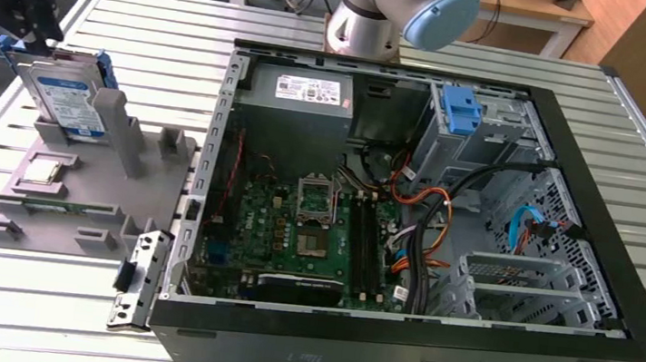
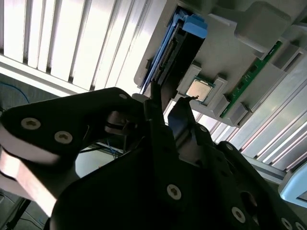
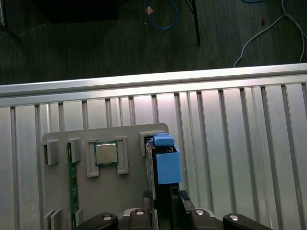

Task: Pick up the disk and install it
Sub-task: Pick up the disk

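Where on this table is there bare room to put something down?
Bare slats of the table lie in front of the grey fixture, low in the exterior view, and beside the computer case at the exterior view's right. Crowded: the fixture's slots, the disk at the gripper, and the cable-filled case interior.

Probably a lab: slatted workbench (image 1: 135,12)

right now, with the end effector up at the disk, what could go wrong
1. The disk stands upright in a slot of the grey fixture, with the end effector at its top edge; a skewed pull might jam it or drag the fixture.
2. A processor and a memory stick sit in the fixture right beside it and could get knocked.
3. Loose cables cross the open case; the disk may snag on them.
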### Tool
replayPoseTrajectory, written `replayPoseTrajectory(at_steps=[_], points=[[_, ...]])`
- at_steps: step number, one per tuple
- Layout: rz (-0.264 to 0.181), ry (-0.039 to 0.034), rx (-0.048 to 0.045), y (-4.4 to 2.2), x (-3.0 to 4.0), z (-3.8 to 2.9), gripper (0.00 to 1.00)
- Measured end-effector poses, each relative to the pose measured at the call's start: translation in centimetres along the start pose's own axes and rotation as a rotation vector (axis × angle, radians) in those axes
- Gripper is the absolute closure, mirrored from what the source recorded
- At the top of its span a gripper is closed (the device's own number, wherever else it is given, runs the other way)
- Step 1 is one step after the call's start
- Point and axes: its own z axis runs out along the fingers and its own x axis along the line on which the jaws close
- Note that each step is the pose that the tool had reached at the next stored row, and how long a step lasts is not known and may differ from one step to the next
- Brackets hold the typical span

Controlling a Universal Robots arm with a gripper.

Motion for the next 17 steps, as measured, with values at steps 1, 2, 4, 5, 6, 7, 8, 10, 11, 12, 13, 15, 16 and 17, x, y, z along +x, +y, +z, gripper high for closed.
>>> replayPoseTrajectory(at_steps=[1,2,4,5,6,7,8,10,11,12,13,15,16,17], points=[[0.0,0.0,0.0,0.0,0.0,0.0,0.65],[0.0,0.0001,0.0,0.0,0.0,0.0,0.59],[0.0,0.0,0.0,0.0,0.0,0.01,0.53],[0.0,0.0,0.0,0.0,0.0,0.01,0.53],[0.0,0.0,0.0,0.0,0.0,0.01,0.47],[0.0,0.0,0.0,0.0,0.0,0.01,0.41],[0.0,0.0,-0.0001,0.0,0.0,0.01,0.41],[0.0,0.0,0.0,0.0,0.0,0.02,0.41],[0.0,0.0,0.0,0.0,0.0,0.02,0.41],[0.0,0.0,0.0,0.0,0.0,0.02,0.41],[0.0,0.0001,0.0,0.0,0.0,0.02,0.41],[0.0,-0.0005,0.0003,-0.01,0.0,0.08,0.41],[0.0,-0.0016,0.0002,-0.01,0.01,0.15,0.41],[0.0,-0.0022,-0.0002,-0.01,0.01,0.21,0.41]])
